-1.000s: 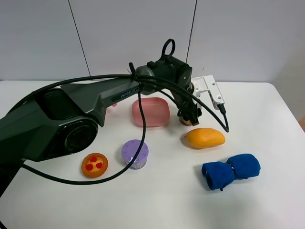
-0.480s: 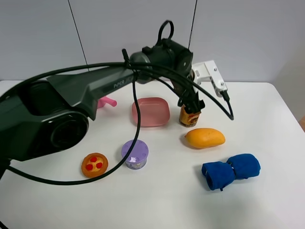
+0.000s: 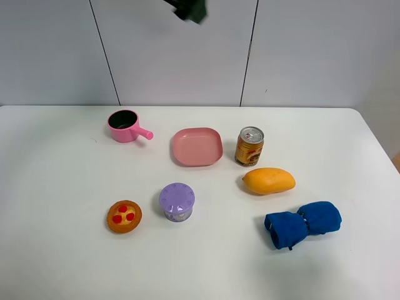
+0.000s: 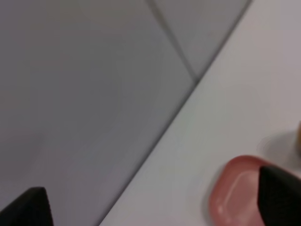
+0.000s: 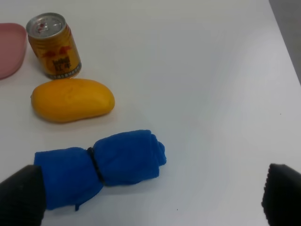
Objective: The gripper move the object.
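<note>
The gold-yellow can [image 3: 249,147] stands upright on the white table, just right of the pink plate [image 3: 197,146]. Nothing touches it. Only a dark bit of the left arm [image 3: 187,8] shows at the top edge of the exterior view, high above the table. In the blurred left wrist view the left gripper [image 4: 153,207] is open and empty, its black fingertips [image 4: 280,195] far apart, with the plate [image 4: 235,193] below. The right gripper [image 5: 150,197] is open and empty, held still out of the exterior view.
A yellow mango [image 3: 269,180] lies just in front of the can, and a rolled blue towel [image 3: 303,224] in front of that. A purple lidded cup [image 3: 176,202], a small toy pizza [image 3: 124,216] and a pink pot [image 3: 125,125] stand to the left.
The left arm has let go of the can and swung up and away, almost out of the exterior view. The can stays standing beside the plate.
</note>
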Motion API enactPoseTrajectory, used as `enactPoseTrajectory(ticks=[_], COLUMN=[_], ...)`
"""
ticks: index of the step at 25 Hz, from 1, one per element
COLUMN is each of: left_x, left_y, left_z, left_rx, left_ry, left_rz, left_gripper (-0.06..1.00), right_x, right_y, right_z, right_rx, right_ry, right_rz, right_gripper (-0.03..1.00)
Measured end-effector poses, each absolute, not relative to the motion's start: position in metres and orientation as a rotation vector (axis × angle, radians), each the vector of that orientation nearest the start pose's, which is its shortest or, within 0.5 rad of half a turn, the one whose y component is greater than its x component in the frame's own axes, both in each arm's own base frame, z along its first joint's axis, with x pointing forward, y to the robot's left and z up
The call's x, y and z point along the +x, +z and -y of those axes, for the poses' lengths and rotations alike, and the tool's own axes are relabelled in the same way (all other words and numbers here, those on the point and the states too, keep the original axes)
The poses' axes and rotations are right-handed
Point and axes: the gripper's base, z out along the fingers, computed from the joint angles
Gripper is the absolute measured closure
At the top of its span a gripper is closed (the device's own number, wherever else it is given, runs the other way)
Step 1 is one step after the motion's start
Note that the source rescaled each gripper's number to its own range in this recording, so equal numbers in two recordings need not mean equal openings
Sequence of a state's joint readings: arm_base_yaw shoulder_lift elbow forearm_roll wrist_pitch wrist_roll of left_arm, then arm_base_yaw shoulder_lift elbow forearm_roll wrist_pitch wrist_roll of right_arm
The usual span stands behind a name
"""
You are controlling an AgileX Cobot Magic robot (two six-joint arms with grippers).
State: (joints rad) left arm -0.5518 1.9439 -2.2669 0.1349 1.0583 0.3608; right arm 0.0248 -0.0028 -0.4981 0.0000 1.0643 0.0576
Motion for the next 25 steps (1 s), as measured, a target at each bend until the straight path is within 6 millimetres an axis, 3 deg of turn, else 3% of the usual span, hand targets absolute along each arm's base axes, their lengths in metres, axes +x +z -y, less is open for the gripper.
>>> enactPoseTrajectory(ticks=[6,10,14,17,20,25], left_x=[0.360,0.317,0.246,0.194,0.140,0.052], left_y=[0.491,0.517,0.534,0.524,0.508,0.488], left_z=[0.070,0.012,-0.020,-0.030,-0.028,-0.008], left_rx=[0.645,0.517,0.389,0.312,0.257,0.233], left_ry=[0.221,0.237,0.270,0.313,0.352,0.439], left_rz=[-2.115,-2.100,-2.081,-2.108,-2.096,-1.820], left_gripper=[0.09,0.09,0.09,0.09,0.09,0.09], right_x=[-0.005,-0.005,-0.005,-0.005,-0.005,-0.005], right_y=[0.276,0.276,0.276,0.276,0.276,0.276], right_z=[0.000,0.000,0.000,0.000,0.000,0.000], right_rx=[0.034,0.034,0.034,0.034,0.034,0.034], right_ry=[0.051,0.051,0.051,0.051,0.051,0.051], right_rz=[-2.047,-2.047,-2.047,-2.047,-2.047,-2.047], right_gripper=[-0.03,-0.03,-0.03,-0.03,-0.03,-0.03])
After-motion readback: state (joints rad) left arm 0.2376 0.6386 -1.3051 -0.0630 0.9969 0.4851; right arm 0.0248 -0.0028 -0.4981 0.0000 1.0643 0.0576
